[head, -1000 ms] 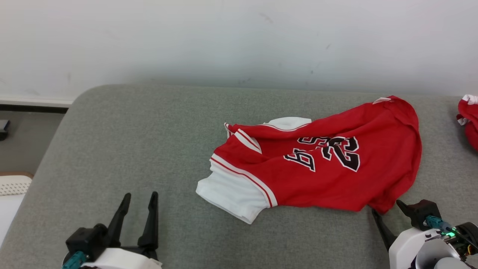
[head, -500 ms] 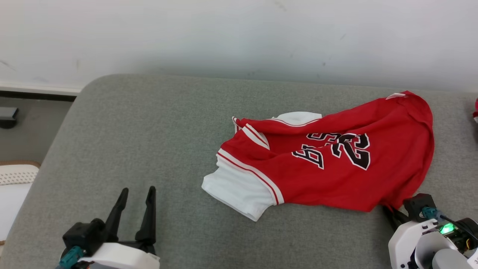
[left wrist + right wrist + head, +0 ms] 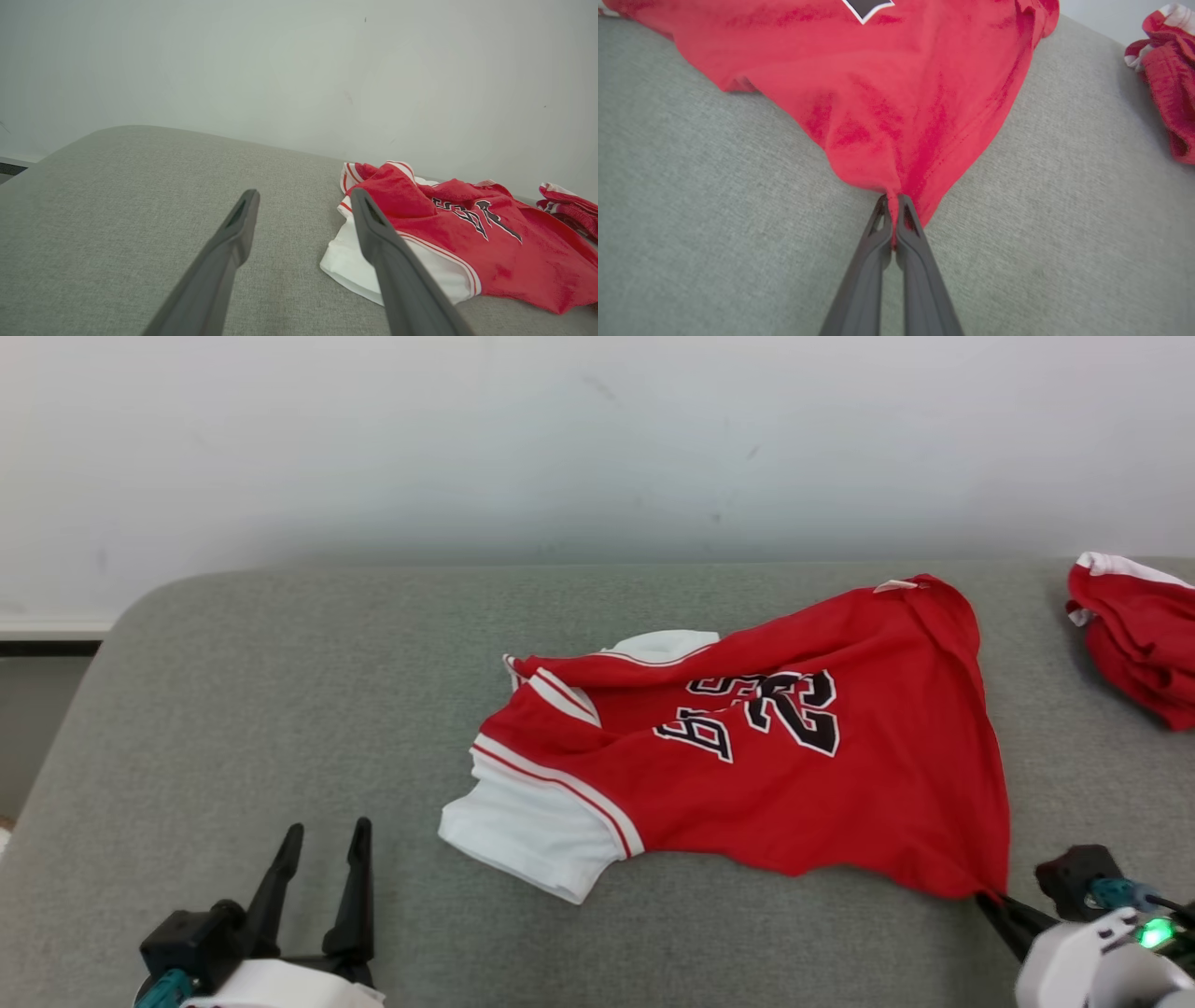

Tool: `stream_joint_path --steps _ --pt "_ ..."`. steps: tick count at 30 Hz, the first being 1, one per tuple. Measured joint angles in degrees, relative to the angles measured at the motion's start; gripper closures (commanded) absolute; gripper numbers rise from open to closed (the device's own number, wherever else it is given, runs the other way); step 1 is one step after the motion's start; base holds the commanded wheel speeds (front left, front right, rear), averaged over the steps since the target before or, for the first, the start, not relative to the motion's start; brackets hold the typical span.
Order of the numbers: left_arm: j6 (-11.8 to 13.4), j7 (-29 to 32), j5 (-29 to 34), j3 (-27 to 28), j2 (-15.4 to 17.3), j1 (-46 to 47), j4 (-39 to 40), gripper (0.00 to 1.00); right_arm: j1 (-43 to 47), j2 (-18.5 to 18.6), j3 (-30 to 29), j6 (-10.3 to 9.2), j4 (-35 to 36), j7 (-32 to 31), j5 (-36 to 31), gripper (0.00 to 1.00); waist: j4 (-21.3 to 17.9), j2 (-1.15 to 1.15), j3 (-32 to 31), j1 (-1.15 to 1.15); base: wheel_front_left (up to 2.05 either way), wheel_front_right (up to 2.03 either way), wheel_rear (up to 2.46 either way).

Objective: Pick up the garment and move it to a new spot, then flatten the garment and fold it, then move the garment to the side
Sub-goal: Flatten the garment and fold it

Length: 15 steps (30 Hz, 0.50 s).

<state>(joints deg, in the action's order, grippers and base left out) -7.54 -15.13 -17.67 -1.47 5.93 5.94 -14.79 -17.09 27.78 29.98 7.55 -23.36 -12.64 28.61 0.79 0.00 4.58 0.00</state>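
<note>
Red jersey (image 3: 747, 775) with white sleeves and a black number print is lying crumpled on the grey fabric surface (image 3: 280, 709). It is sitting right of centre, with the sleeve end pointing left and the hem end pointing near-right.

Right gripper (image 3: 991, 899) is pinching the near-right corner of the hem. In the right wrist view its fingers (image 3: 908, 224) are pressing together with a fold of red cloth caught between the tips. The fabric is fanning out from that pinch toward the far side, pulled into taut creases. Cannot tell if the pinched corner is clearing the surface. The rest of the jersey is resting on the grey fabric, with one white sleeve (image 3: 532, 826) lying flat at the near-left end. More white cloth is peeking out from under a red fold on the far side.

Left gripper (image 3: 327, 829) is hovering at the near left, well apart from the jersey, fingers spread wide and holding nothing.

Second red-and-white garment (image 3: 1134, 635) is lying bunched at the far right of the surface, apart from the jersey. Pale wall (image 3: 560, 448) is running behind the far edge.
</note>
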Motion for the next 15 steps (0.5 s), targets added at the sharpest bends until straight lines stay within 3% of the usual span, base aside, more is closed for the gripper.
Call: stream_joint_path --steps 5,9,12,13,14,15 --pt "0.0 0.0 0.0 0.4 0.2 -0.2 0.1 0.00 3.5 7.3 0.0 0.00 8.3 -6.5 3.4 1.00 -1.8 0.00 -0.4 0.00 0.00 0.00 0.00" --pt "0.0 0.0 0.0 0.3 0.2 -0.3 0.1 0.00 5.5 10.2 -2.8 0.00 10.7 -8.9 3.7 1.00 -2.5 0.00 -0.6 0.00 0.00 0.00 0.00" --pt "0.0 0.0 0.0 -0.1 0.2 -0.3 -0.1 0.00 6.9 10.3 -4.8 0.00 10.1 -9.8 3.4 1.00 -2.6 0.00 -0.9 0.00 0.00 0.00 0.00" --pt "0.0 0.0 0.0 -0.1 0.2 -0.3 -0.1 0.00 6.9 10.3 -4.8 0.00 10.1 -9.8 3.4 0.83 -2.6 0.00 -0.9 0.00 0.00 0.00 0.00" --pt "0.0 0.0 0.0 -0.3 0.2 -0.3 -0.2 0.00 7.9 9.7 -5.6 0.00 9.2 -9.9 3.4 0.28 -2.5 0.00 -1.1 0.00 0.00 0.00 0.00" --pt "0.0 0.0 0.0 -0.4 0.3 -0.3 -0.3 0.00 8.2 9.1 -6.1 0.00 9.0 -9.4 3.4 0.00 -2.4 0.01 -1.2 0.00 0.00 0.00 0.00"
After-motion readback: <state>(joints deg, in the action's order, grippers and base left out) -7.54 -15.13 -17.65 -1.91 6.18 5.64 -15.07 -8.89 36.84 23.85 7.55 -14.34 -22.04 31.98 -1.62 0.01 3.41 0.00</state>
